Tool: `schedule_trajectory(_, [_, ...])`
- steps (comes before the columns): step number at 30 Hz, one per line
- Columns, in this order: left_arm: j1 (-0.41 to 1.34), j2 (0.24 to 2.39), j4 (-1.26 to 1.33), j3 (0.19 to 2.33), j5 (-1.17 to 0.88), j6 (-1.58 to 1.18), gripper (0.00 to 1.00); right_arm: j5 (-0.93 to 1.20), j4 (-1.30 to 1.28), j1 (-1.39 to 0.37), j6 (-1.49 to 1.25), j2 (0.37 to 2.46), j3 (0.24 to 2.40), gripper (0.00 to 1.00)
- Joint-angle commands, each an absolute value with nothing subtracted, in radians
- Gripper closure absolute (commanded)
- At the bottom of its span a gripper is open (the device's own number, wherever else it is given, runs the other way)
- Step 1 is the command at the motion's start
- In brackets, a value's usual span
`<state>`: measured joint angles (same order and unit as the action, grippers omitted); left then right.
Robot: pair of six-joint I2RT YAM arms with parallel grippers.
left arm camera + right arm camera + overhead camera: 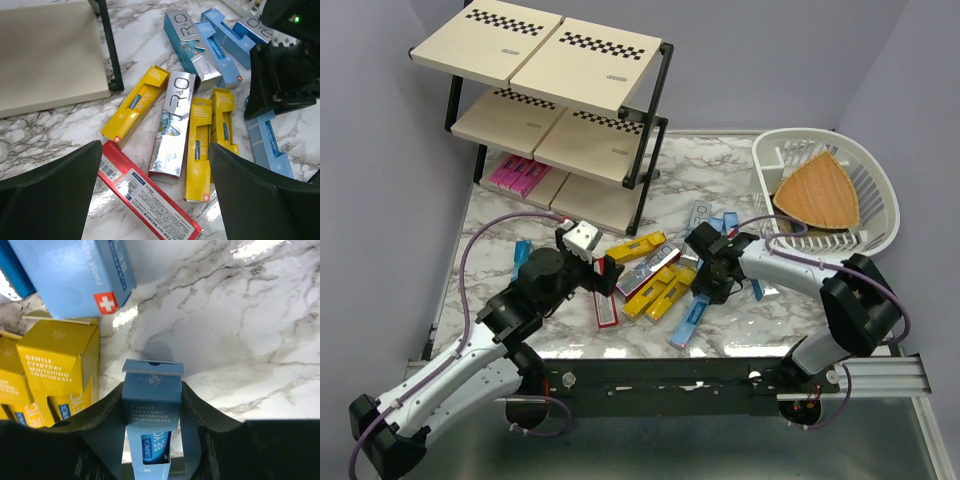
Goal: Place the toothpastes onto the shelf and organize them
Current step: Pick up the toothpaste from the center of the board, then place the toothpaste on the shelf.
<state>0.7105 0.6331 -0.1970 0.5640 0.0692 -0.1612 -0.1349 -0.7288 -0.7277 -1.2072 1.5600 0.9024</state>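
The shelf (535, 105) stands at the back left, with pink toothpastes (518, 175) on its lowest board. Loose toothpastes lie mid-table: a red one (147, 197), a silver one (172, 125), yellow ones (197, 150) and teal and blue ones (192, 42). My left gripper (603, 272) hangs open above the red and silver boxes, touching neither. My right gripper (152, 387) is shut on a light blue toothpaste (150, 415), its fingers pressed to both long sides. That box (688, 322) lies low over the marble to the right of the pile.
A white plastic basket (820, 135) at the back right holds a wedge-shaped wooden board (818, 195). A stray blue box (522, 253) lies left of my left arm. The shelf's black leg (111, 50) stands close behind the pile. Purple walls enclose the table.
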Motion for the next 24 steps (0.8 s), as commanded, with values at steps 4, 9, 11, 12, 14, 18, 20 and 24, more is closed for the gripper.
schedule_trajectory(4, [0.973, 0.686, -0.238, 0.621, 0.227, -0.156, 0.01, -0.158, -0.856, -0.736, -1.238, 1.431, 0.986, 0.72])
schedule_trajectory(9, [1.201, 0.787, -0.184, 0.638, 0.386, -0.121, 0.01, -0.143, -0.897, -0.735, -1.249, 1.394, 1.037, 0.72])
schedule_trajectory(11, [1.323, 0.830, -0.167, 0.647, 0.452, -0.091, 0.01, -0.140, -0.907, -0.736, -1.256, 1.385, 1.049, 0.72])
schedule_trajectory(12, [1.357, 0.872, -0.149, 0.653, 0.480, -0.072, 0.01, -0.143, -0.910, -0.735, -1.258, 1.382, 1.055, 0.72])
schedule_trajectory(14, [1.419, 0.916, -0.134, 0.664, 0.549, -0.038, 0.01, -0.144, -0.910, -0.735, -1.258, 1.373, 1.072, 0.72])
schedule_trajectory(18, [1.520, 1.006, -0.103, 0.678, 0.587, -0.041, 0.01, -0.152, -0.925, -0.735, -1.258, 1.371, 1.100, 0.72])
schedule_trajectory(20, [1.543, 1.023, -0.092, 0.681, 0.609, -0.066, 0.01, -0.156, -0.927, -0.735, -1.261, 1.370, 1.108, 0.72])
schedule_trajectory(24, [1.586, 1.087, -0.051, 0.676, 0.623, -0.109, 0.01, -0.150, -0.914, -0.735, -1.267, 1.367, 1.120, 0.72])
